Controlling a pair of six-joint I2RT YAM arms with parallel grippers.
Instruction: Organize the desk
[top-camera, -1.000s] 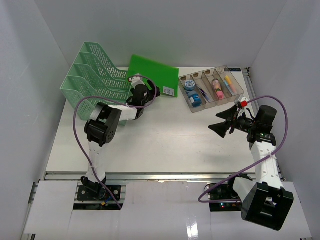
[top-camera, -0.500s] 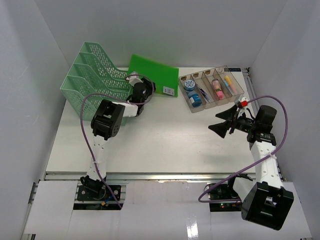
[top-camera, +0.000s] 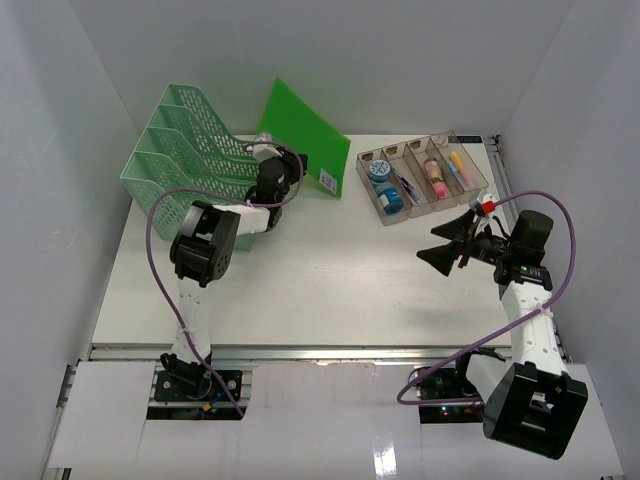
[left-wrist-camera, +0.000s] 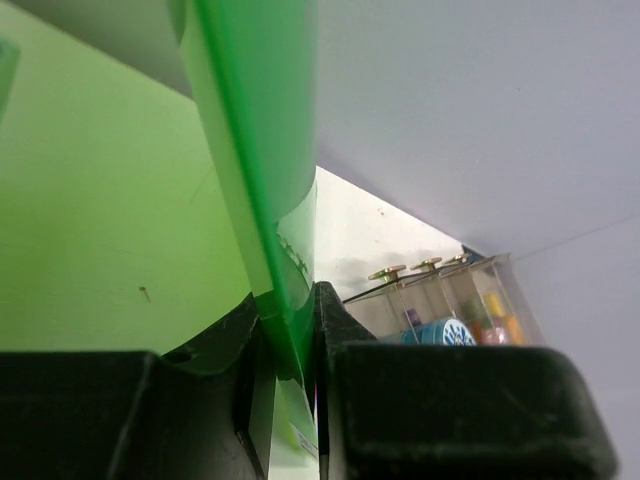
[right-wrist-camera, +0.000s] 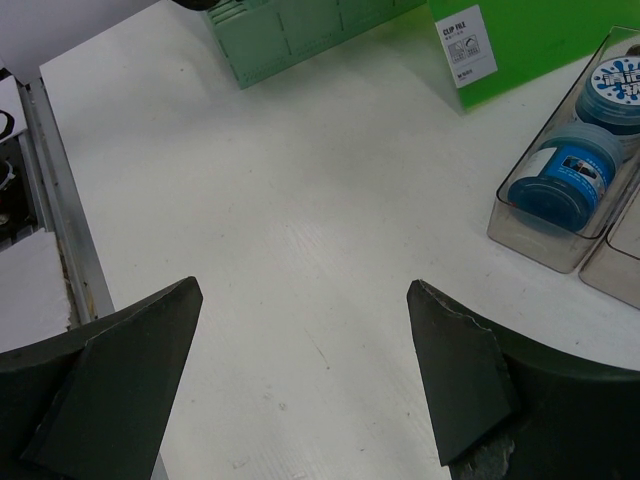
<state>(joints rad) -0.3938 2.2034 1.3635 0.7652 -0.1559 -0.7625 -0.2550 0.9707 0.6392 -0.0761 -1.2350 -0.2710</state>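
Counter (top-camera: 300, 285) bears a green folder (top-camera: 305, 140), likely light and floppy; left hand (left-wrist-camera: 288, 350) clamps its edge, right hand (right-wrist-camera: 302, 300) spread.

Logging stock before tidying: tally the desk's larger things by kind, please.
mesh file rack: 1
green folder: 1
clear tray: 1
blue tubs in the tray: 2
Total: 5. The smaller tray items are not counted.
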